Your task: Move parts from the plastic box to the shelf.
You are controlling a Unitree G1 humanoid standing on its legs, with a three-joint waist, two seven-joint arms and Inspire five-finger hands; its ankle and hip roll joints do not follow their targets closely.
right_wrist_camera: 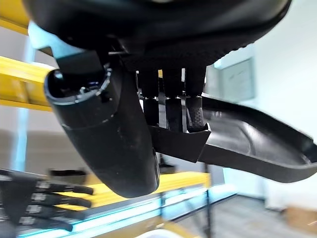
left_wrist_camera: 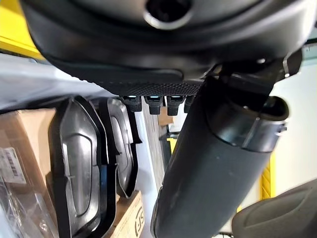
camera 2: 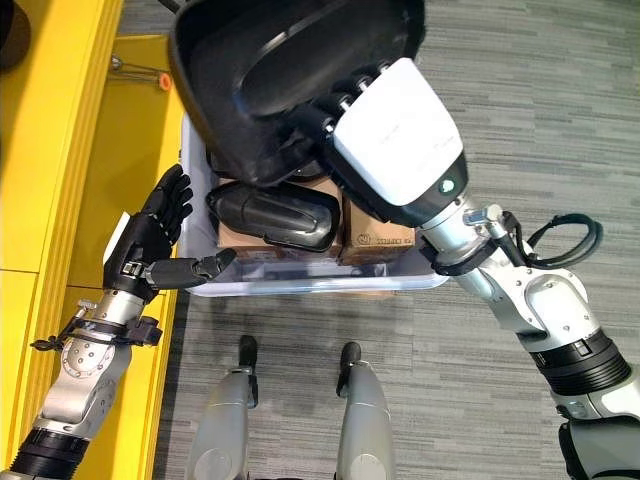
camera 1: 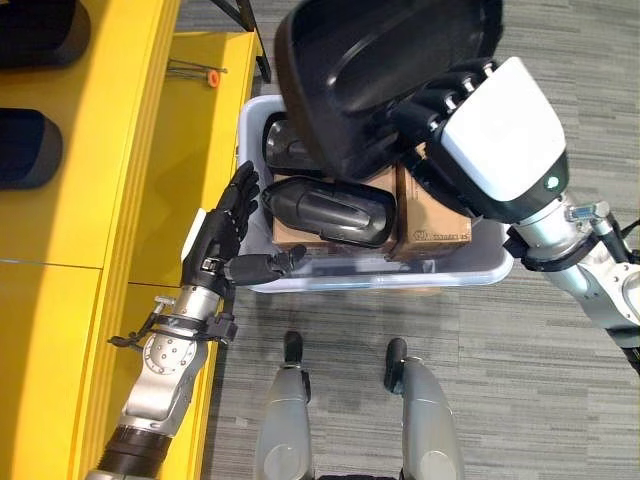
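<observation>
My right hand (camera 1: 445, 100) holds a large black moulded part (camera 1: 370, 60) in the air above the pale plastic box (camera 1: 400, 275); its fingers (right_wrist_camera: 168, 109) curl over the part's edge (right_wrist_camera: 247, 144) and the thumb (right_wrist_camera: 109, 139) presses from the other side. Another black part (camera 1: 325, 210) lies in the box on top of brown cartons (camera 1: 430, 225). At the box's left rim is my left hand (camera 1: 225, 235), open with straight fingers, its thumb pointing at the box and holding nothing. The yellow shelf (camera 1: 120, 150) runs along the left.
Two dark parts (camera 1: 25, 145) lie on the shelf's upper level. A thin tool with an orange tip (camera 1: 212, 76) rests on the lower yellow surface near the box's far corner. Grey carpet surrounds the box on the right and front.
</observation>
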